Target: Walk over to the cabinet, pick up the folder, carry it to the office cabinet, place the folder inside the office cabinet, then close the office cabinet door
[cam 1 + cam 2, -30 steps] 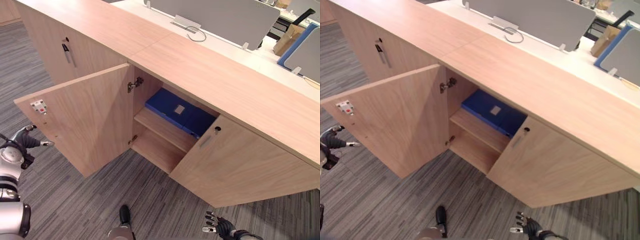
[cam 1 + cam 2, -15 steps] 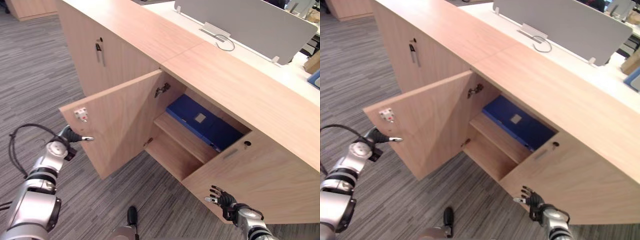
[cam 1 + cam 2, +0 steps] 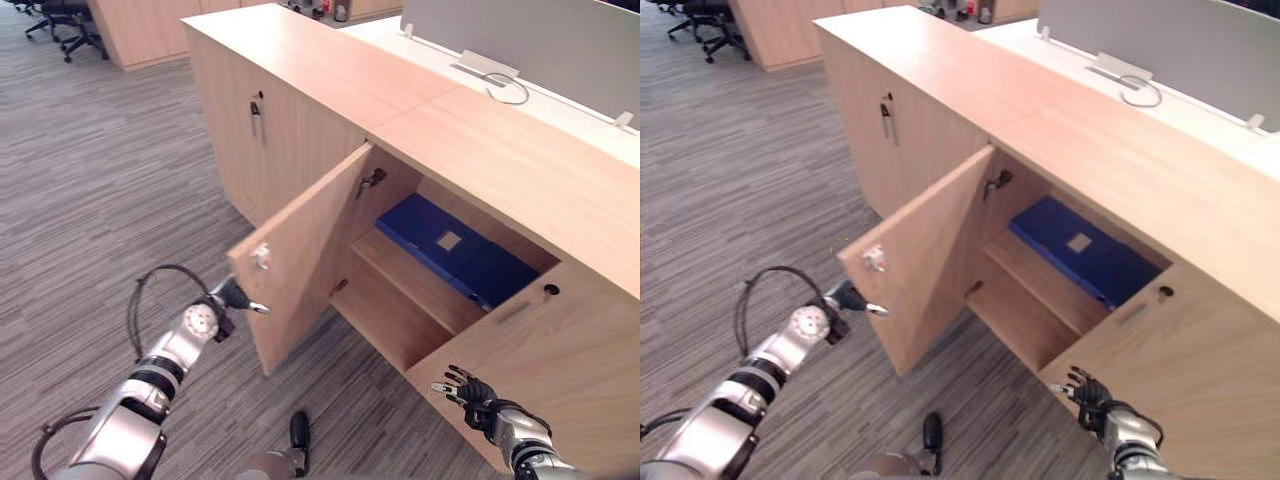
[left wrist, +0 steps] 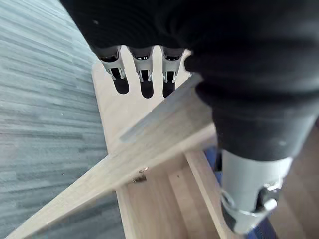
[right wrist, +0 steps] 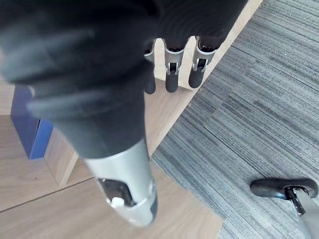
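Observation:
The blue folder (image 3: 455, 248) lies flat on the upper shelf inside the light wooden office cabinet (image 3: 480, 150). The cabinet's left door (image 3: 305, 255) stands partly open, swung out over the carpet. My left hand (image 3: 230, 296) is at the door's free edge just below its latch plate, with straight fingers (image 4: 141, 79) against the door edge (image 4: 149, 144). My right hand (image 3: 470, 388) hangs low in front of the shut right door (image 3: 545, 360), fingers (image 5: 172, 74) straight and spread, holding nothing. A corner of the folder (image 5: 30, 124) appears past it.
Left of the open compartment is another shut door with a key in its lock (image 3: 257, 112). Behind the cabinet runs a white desk with a grey partition (image 3: 520, 30) and a cable (image 3: 505, 90). Office chairs (image 3: 65, 20) stand far off on the grey carpet.
The camera has turned, shifting the whole picture. The door has swung partway toward the cabinet with my left hand at its edge. My right hand has moved sideways beside the right door.

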Tool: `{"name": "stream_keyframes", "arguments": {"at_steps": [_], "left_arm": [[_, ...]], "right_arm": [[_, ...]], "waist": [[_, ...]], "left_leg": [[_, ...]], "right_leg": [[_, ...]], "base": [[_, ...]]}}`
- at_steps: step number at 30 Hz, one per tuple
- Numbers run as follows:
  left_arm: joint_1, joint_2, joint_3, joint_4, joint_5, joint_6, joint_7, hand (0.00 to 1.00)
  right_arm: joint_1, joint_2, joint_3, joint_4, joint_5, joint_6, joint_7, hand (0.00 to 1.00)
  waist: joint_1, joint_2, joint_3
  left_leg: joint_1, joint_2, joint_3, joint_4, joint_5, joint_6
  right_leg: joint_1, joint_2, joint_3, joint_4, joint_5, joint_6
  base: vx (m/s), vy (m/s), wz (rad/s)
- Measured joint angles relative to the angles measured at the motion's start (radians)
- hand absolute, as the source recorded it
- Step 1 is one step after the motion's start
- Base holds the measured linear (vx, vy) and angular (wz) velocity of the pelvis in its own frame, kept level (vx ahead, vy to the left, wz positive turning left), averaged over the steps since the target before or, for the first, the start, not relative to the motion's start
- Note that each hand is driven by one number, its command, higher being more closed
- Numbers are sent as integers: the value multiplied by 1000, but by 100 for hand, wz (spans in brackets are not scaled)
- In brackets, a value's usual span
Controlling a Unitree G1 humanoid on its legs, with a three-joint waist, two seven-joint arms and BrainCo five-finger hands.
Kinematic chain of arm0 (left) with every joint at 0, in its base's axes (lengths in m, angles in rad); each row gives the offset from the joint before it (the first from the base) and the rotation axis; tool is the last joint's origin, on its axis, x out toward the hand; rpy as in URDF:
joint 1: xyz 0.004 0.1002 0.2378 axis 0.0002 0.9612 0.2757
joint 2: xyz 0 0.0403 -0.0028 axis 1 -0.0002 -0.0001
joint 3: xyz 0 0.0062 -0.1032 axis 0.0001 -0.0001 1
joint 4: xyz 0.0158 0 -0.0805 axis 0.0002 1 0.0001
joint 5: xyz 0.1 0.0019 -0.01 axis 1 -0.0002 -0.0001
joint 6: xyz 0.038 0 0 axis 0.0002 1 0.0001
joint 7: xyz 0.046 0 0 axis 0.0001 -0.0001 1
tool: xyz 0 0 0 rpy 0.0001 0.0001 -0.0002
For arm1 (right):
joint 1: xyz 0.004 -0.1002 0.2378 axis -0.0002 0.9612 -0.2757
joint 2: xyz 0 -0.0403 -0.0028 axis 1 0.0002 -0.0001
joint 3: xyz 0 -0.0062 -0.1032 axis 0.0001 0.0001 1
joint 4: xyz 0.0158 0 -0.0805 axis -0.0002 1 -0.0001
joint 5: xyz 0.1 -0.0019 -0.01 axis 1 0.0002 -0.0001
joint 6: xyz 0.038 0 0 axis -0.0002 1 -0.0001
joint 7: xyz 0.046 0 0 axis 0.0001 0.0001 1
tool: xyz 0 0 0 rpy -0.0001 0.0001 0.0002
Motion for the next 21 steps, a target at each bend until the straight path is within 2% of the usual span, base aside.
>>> {"name": "stream_keyframes", "arguments": {"at_steps": [3, 5, 6, 7, 8, 9, 10, 11, 13, 16, 19, 21], "left_arm": [[71, -60, -116, -106, -38, -23, -28, 0], [93, -95, -216, -166, -65, -37, -73, 0], [95, -157, -268, -189, -92, -44, -88, 0], [90, -189, -295, -194, -113, -57, -115, 0], [87, -196, -327, -203, -123, -68, -140, 0], [87, -209, -409, -221, -143, -82, -187, 0], [87, -221, -443, -225, -144, -83, -206, 0], [87, -233, -480, -237, -155, -84, -236, 0], [86, -258, -500, -239, -183, -86, -263, 0], [69, -252, -520, -243, -204, -84, -282, 0], [79, -245, -518, -284, -261, -83, -297, 0], [107, -239, -508, -307, -274, -83, -297, 0]], "right_arm": [[22, -12, -50, 4, -39, -1, 6, 0], [28, -29, -53, 20, -47, -3, 5, 0], [28, -45, -54, 36, -55, -2, 5, 0], [29, -47, -54, 36, -54, -2, 4, 0], [25, -46, -54, 37, -53, -3, 4, 0], [19, -52, -54, 35, -52, -4, 5, 0], [21, -54, -55, 31, -51, -7, 5, 0], [31, -64, -55, 24, -47, -8, 5, 0], [53, -88, -56, 24, -35, -8, 6, 0], [88, -127, -59, 23, -33, -10, 16, 0], [128, -158, -85, 22, -34, -9, 28, 0], [130, -171, -89, 22, -36, -9, 34, 0]], "waist": [[-6, 23, -14], [-11, 34, -22], [-20, 42, -27], [-30, 30, -32], [-32, 13, -30], [-30, 32, -44], [-36, 37, -53], [-58, 32, -60], [-73, 37, -63], [-82, 41, -68], [-90, 46, -70], [-106, 55, -69]], "left_leg": [[-2, -5, -1, 0, 1, -1], [-6, -10, -1, 1, 1, -1], [-14, -15, -1, 1, -5, -8], [-18, -21, 13, 11, -26, -29], [-36, -23, 41, 63, -35, 14], [-42, -9, 49, 142, -47, 66], [-30, -11, 52, 127, -42, 76], [-19, -14, 57, 103, -38, 72], [-11, -9, 76, 91, -37, 72], [3, 4, 91, 69, -37, 70], [22, 18, 101, 11, -14, 38], [10, 37, 110, 3, -5, 25]], "right_leg": [[-1, -3, -2, 1, 0, 0], [-10, -9, -2, 9, 3, -5], [-18, -14, -2, 11, 6, -10], [-24, -33, 0, -1, 11, -20], [-33, -52, 1, 3, 12, -20], [-40, -67, 7, 38, 13, -20], [-41, -69, 8, 39, 17, -22], [-45, -71, 14, 31, 38, -24], [-49, -68, 18, 32, 51, -30], [-51, -54, 30, 30, 49, -27], [-59, -28, 36, 5, 50, -31], [-85, -1, 69, -2, 49, -28]], "base": [[-106, 35, 5], [-88, 53, 0], [-76, 56, 5], [-71, 80, -1], [5, 77, -48], [58, 73, -57], [79, 52, -58], [58, 57, -26], [3, 66, -27], [-74, 4, -24], [-126, -41, -10], [-196, -91, -13]]}}
